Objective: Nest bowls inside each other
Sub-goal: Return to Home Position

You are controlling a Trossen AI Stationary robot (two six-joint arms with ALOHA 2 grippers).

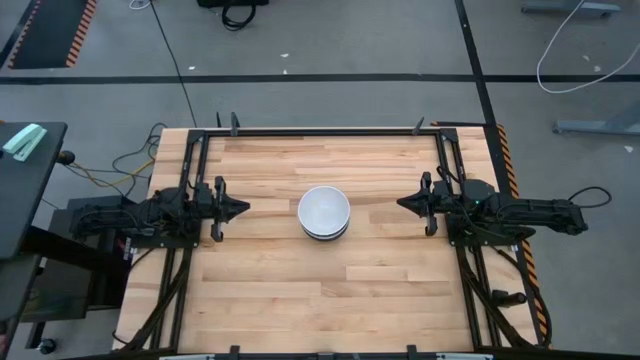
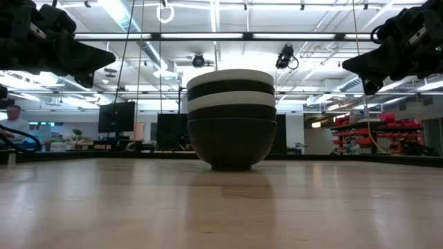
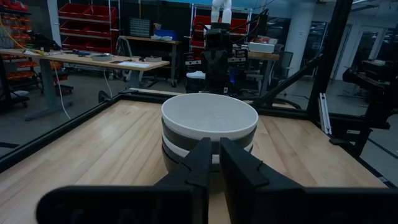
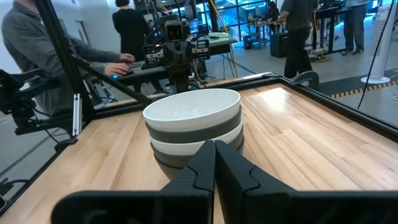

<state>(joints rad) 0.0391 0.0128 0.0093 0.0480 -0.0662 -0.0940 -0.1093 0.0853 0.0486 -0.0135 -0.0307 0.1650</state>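
**Nesting finished, arms at either side.** We found the bowls gathered in one nested stack, and we took that stack as our landmark. It stood on the bare wood of the desk. A white bowl lay uppermost, with dark and white rims showing in bands beneath it and a black bowl at the base. We saw no bowl standing loose beside the stack.

The left arm lay to the stack's left and the right arm to its right. Both were well apart from the stack, raised clear of the wood, and pointing inward at it. The right jaws were pressed together on nothing. The left jaws were drawn in to a thin slit, likewise empty.

We judged the nesting itself complete and the step in hand to be the arms' return to rest. The next move, as we read it, called for no grasp. It asked only that each arm settle into its parked pose without swinging toward the stack.
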